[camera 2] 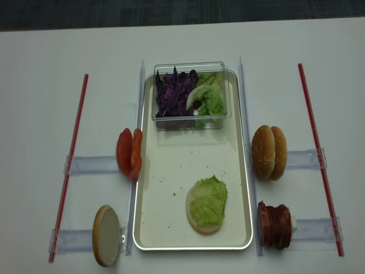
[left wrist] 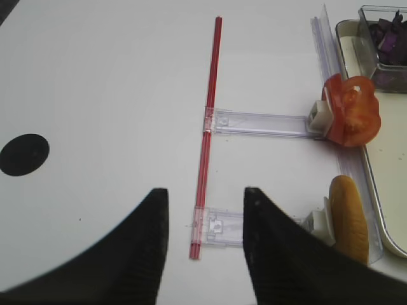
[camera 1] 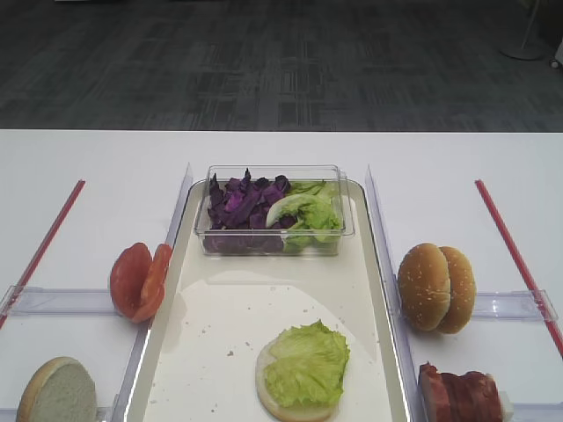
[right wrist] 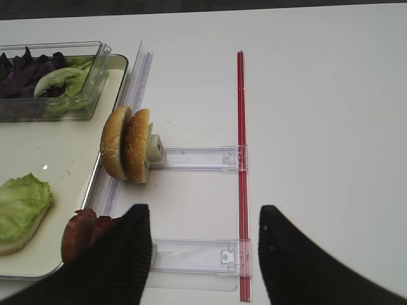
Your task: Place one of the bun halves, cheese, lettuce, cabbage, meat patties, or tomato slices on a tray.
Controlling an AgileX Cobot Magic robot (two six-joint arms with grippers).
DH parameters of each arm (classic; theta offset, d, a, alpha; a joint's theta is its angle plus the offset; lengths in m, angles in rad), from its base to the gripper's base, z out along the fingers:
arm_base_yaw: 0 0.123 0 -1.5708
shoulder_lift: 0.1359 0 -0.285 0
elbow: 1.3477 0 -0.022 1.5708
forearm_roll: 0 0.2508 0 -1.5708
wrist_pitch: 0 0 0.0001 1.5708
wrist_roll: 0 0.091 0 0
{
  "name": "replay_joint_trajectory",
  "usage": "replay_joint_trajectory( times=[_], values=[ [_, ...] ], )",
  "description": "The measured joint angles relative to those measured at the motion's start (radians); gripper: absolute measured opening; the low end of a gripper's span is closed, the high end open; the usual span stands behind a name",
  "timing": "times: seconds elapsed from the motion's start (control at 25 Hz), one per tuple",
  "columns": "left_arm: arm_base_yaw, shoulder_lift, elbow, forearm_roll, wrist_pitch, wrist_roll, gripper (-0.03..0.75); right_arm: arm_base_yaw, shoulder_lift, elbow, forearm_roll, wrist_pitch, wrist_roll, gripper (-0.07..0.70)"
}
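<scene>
lettuce (camera 2: pixel 207 201) on bun half (camera 2: pixel 197 220), on tray (camera 2: pixel 171 171)

I see the tray (camera 2: pixel 171 240) holding a bun half (camera 2: pixel 197 220) topped with lettuce (camera 2: pixel 209 200), cabbage (camera 2: pixel 174 92) in a tub (camera 2: pixel 191 120); tomato slices (camera 2: pixel 129 153) left, meat patties (camera 2: pixel 275 225) right.

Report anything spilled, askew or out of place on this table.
Only small crumbs scattered on the tray. The bun half with a lettuce leaf lies flat on it; the clear tub sits square at the far end. Nothing else stands out.
</scene>
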Motion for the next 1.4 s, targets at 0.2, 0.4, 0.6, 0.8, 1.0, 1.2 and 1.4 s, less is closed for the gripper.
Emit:
replay_joint_trajectory(
  times=[0.2,0.4,0.6,0.8,1.0,1.2,1.4],
  values=[
    [0.0,0.0,0.0,0.0,0.0,0.0,0.271,0.0,0.0,0.0,0.0,0.0,0.0,0.415],
    [0.0,0.0,0.0,0.0,0.0,0.0,0.271,0.0,0.0,0.0,0.0,0.0,0.0,0.415],
    [0.0,0.0,0.0,0.0,0.0,0.0,0.271,0.0,0.0,0.0,0.0,0.0,0.0,0.415],
    [0.0,0.0,0.0,0.0,0.0,0.0,0.271,0.0,0.0,0.0,0.0,0.0,0.0,0.415],
    [0.0,0.0,0.0,0.0,0.0,0.0,0.271,0.0,0.0,0.0,0.0,0.0,0.002,0.414],
    [0.0,0.0,0.0,0.0,0.0,0.0,0.271,0.0,0.0,0.0,0.0,0.005,0.002,0.414],
    [0.0,0.0,0.0,0.0,0.0,0.0,0.271,0.0,0.0,0.0,0.0,0.005,0.002,0.414]
  ],
)
